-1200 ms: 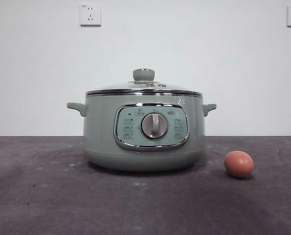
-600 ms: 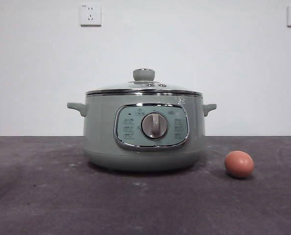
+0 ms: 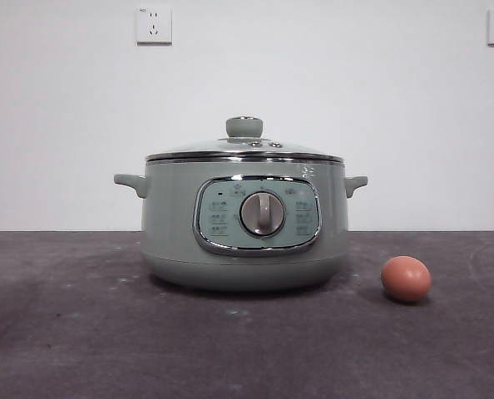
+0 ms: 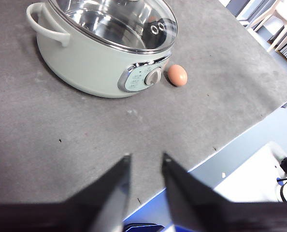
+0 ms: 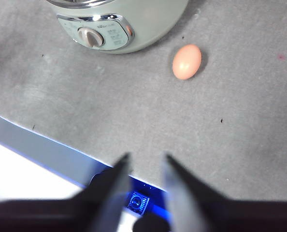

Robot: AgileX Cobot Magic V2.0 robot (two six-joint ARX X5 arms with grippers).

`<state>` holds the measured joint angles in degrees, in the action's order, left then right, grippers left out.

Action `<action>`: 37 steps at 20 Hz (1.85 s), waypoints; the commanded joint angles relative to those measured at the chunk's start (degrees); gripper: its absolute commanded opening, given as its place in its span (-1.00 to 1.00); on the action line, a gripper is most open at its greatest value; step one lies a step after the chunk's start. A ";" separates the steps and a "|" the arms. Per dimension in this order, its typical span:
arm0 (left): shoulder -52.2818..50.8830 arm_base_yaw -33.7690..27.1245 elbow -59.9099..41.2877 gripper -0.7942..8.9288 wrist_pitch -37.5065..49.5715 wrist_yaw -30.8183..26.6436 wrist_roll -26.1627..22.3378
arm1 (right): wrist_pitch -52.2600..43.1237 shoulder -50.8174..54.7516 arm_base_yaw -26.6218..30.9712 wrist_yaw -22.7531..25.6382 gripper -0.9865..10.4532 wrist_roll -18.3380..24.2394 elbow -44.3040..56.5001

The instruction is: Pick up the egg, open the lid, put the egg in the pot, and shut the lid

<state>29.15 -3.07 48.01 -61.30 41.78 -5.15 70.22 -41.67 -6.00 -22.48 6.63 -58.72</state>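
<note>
Only the grippers moved; both grippers hover open, egg untouched.

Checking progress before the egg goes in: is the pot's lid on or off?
On. The lid sits level on the pot, its chrome rim flush all around; the egg lies outside.

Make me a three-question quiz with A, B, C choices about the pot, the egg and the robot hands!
1. Where is the egg?
A. inside the pot
B. on the table beside the pot
C. in a robot hand

2. What colour is the pot?
A. pale green
B. red
C. black

3. What is the lid doing?
A. lying on the table
B. sitting shut on the pot
C. held up in the air

Answers:
1 B, the egg rests on the grey table, apart from the pot.
2 A, its body is pale sage green.
3 B, the glass lid covers the pot; the left hand and right hand are open, holding nothing.
</note>
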 commanded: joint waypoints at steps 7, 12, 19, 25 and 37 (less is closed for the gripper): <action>-0.02 0.15 0.07 0.59 0.24 0.48 -1.05 | -2.71 -1.07 -0.09 -0.09 0.16 -2.27 -0.11; -0.02 0.15 0.07 0.59 0.11 0.44 -1.05 | -7.50 -7.26 -1.29 -0.04 0.16 -3.85 -0.11; -0.02 0.15 0.07 0.59 -0.96 0.44 -0.90 | -17.53 -25.00 -8.79 5.27 0.16 -6.49 -0.11; -0.02 0.15 0.07 0.59 -0.96 0.42 -0.90 | -26.69 -39.28 -13.42 12.85 0.16 -7.67 -0.11; 0.02 0.15 0.07 0.59 -0.94 0.33 -0.90 | -37.77 -53.18 -15.12 17.38 0.09 -9.60 -0.11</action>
<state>29.15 -3.05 48.01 -62.33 41.80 -5.56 32.73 -94.35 -20.99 -5.23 -2.39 -58.78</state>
